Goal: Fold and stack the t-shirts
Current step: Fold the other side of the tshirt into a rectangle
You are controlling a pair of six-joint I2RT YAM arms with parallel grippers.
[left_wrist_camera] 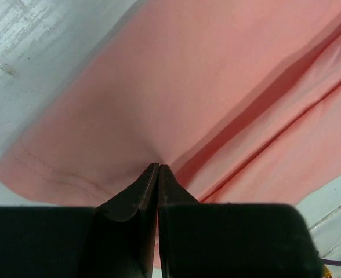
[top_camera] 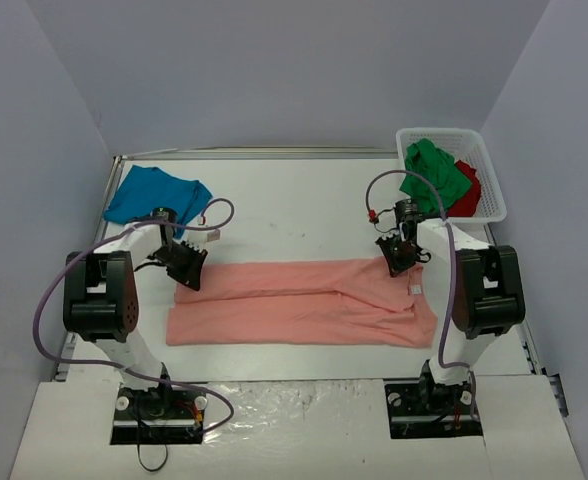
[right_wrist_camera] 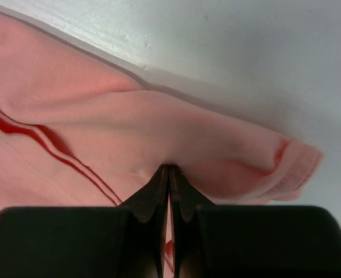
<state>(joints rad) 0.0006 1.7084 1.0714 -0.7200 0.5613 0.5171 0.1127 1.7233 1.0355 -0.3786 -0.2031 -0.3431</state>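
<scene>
A salmon-pink t-shirt [top_camera: 304,303] lies spread across the middle of the table, folded lengthwise into a long band. My left gripper [top_camera: 187,266] is shut on its far left edge; the left wrist view shows the cloth [left_wrist_camera: 176,98] pinched at the closed tips [left_wrist_camera: 159,167]. My right gripper [top_camera: 398,254] is shut on its far right edge; the right wrist view shows the cloth [right_wrist_camera: 159,133] bunched at the tips [right_wrist_camera: 169,168]. A teal-blue t-shirt [top_camera: 154,196] lies folded at the far left. Green [top_camera: 434,172] and red [top_camera: 468,190] t-shirts sit in the basket.
A white mesh basket [top_camera: 495,180] stands at the far right corner. Purple cables loop off both arms. Grey walls enclose the table on three sides. White table surface [top_camera: 294,200] lies between the teal shirt and the basket.
</scene>
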